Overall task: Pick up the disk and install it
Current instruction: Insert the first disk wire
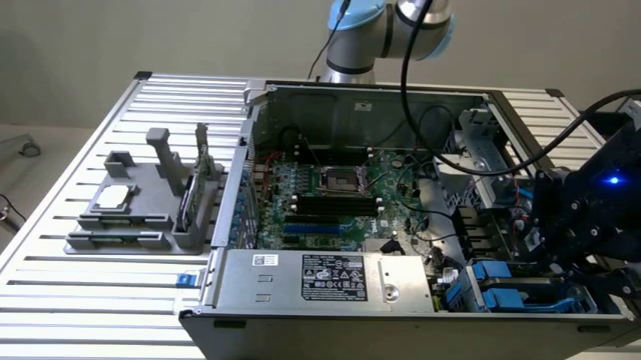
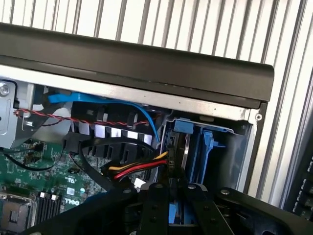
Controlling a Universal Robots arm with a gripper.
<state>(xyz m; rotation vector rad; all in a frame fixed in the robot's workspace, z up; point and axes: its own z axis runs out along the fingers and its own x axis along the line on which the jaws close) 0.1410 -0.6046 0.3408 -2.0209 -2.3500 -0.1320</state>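
Gripping the flat blue-framed disk (image 2: 177, 159) are matte black jaws.

table (image 1: 80, 300): ribbed matt metal; disk carrier (image 2: 204, 149): blue plastic; case rim (image 2: 146, 63): matt black

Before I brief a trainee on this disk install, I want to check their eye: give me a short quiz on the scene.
1. True or false: the motherboard lies exposed in the open case.
2. The drive carriers are: A red, B blue, C green.
3. Which part of the case is the gripper nearest?
Key: 1 true; 2 B; 3 the drive bay.
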